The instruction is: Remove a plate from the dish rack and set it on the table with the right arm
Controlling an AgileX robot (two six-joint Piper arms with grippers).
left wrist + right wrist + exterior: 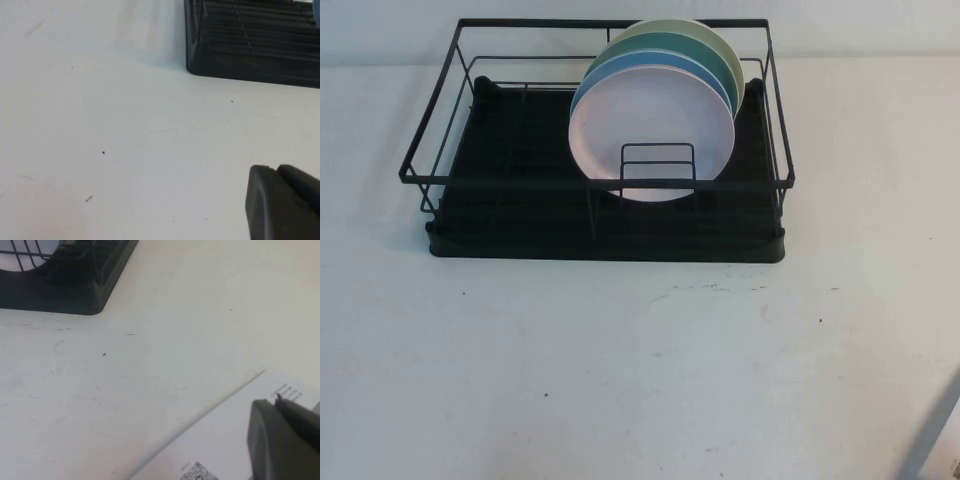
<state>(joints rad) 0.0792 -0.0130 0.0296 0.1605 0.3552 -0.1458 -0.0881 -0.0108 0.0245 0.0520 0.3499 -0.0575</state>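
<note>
The right gripper hung low over the table, well apart from the dish rack; the left gripper likewise; both were shut and empty. The pink plate stood racked, untouched; everything remained.

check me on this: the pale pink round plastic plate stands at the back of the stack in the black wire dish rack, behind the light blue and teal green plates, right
Not quite. In the high view the pale pink round plastic plate stands at the front of the stack in the black wire dish rack, before the light blue plate and teal green plate.
</note>
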